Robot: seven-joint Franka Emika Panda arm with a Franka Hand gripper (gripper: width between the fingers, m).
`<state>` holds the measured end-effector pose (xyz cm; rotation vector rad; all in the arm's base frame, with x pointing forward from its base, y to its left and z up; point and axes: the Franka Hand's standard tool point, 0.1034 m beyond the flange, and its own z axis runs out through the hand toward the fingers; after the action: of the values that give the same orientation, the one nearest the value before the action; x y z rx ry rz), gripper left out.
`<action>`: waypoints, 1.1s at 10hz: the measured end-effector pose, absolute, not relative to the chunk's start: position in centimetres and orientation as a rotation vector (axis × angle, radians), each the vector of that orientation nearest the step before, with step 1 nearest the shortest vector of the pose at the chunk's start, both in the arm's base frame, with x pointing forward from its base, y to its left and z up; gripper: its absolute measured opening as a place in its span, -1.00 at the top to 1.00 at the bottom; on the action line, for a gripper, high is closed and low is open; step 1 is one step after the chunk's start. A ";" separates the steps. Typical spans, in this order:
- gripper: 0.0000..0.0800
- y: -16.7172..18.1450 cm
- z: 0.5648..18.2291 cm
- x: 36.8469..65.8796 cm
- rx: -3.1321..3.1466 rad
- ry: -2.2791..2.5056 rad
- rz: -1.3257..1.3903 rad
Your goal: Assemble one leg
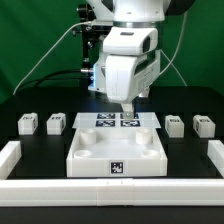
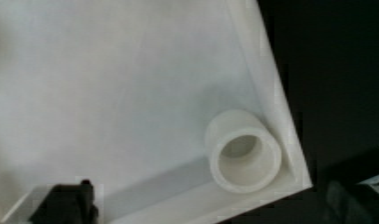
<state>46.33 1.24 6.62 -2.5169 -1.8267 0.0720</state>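
Observation:
Four small white legs with tags stand in a row on the black table: two at the exterior view's left and two at its right. My gripper hangs above the back edge of the large white tray-like piece, away from every leg. In the wrist view the gripper is open, with dark fingertips far apart. Below it lies a corner of the tray-like piece with a round socket. No leg shows in the wrist view.
The marker board lies flat behind the tray-like piece. A low white rail runs along the front, with side rails at the exterior view's left and right. Cables hang behind the arm.

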 end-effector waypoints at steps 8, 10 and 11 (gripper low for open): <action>-0.63 0.8 5.5 45.2 -2.307 -2.081 0.077; -0.63 0.2 4.8 44.2 -2.237 -2.137 0.102; -0.63 0.0 4.2 43.7 -2.213 -2.147 0.113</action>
<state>43.69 0.01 4.22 -2.2126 -2.1473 0.1135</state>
